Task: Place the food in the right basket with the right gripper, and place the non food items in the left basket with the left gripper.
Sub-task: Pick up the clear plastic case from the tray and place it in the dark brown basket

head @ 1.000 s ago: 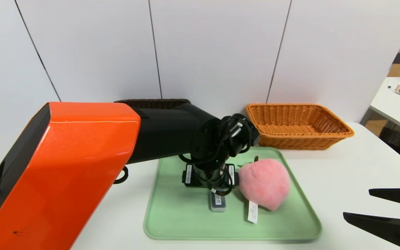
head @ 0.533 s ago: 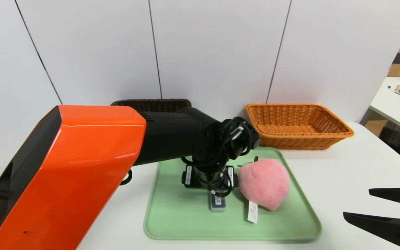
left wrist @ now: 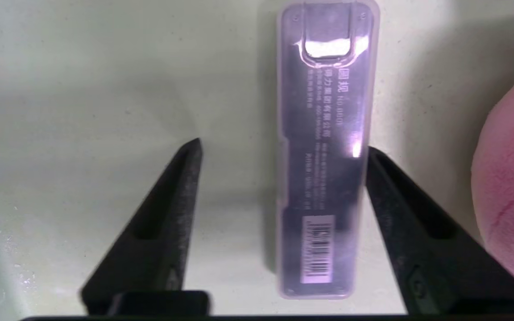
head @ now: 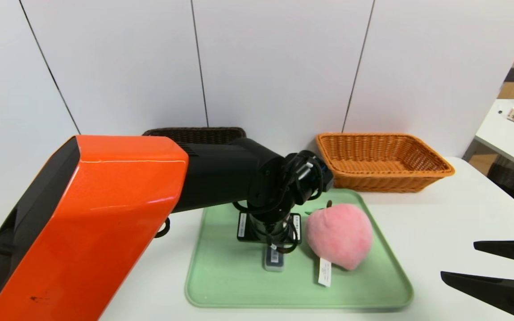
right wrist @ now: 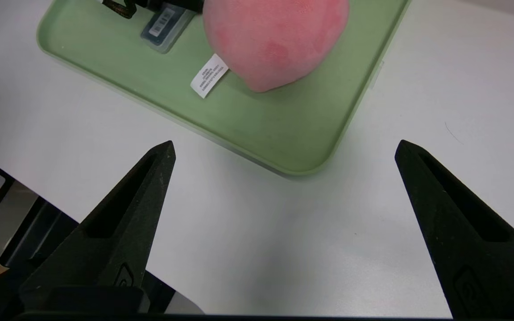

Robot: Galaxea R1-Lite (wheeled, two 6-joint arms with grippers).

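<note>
**Q:** Why does the left claw (left wrist: 283, 151) sit low over the green tray (head: 221, 276)?

**A:** It straddles the clear plastic case (left wrist: 324, 147), a flat non-food item lying on the tray near its middle. One finger (left wrist: 386, 187) touches the case's long edge; the other finger (left wrist: 181, 178) stands apart from the opposite edge with bare tray between. The claw is thus part-way apart and not clamped on anything. Gripping across the narrow width is, by judgement, the only hold that suits so flat an object.

**Q:** Why is the case approached lengthwise?

**A:** Its long axis runs near to far, so the fingers fall on its two long sides. The plush peach (head: 339, 234) lies just to the right of the case, which leaves little room on that side.

**Q:** Where is the right claw (right wrist: 283, 147)?

**A:** It hangs over the white surface (head: 453, 214) at the near right, off the tray's near right corner, fingers wide apart and empty. It appears to wait its turn for the peach, the food item.

**Q:** Where do the items go?

**A:** The case belongs in the dark basket (head: 194, 132) at the far left, mostly hidden behind the left arm. The peach belongs in the orange basket (head: 382, 160) at the far right, just beyond the tray.

**Q:** What may go wrong?

**A:** With one finger already touching, an uneven squeeze may likely slide the case sideways before both sides bear.
</note>
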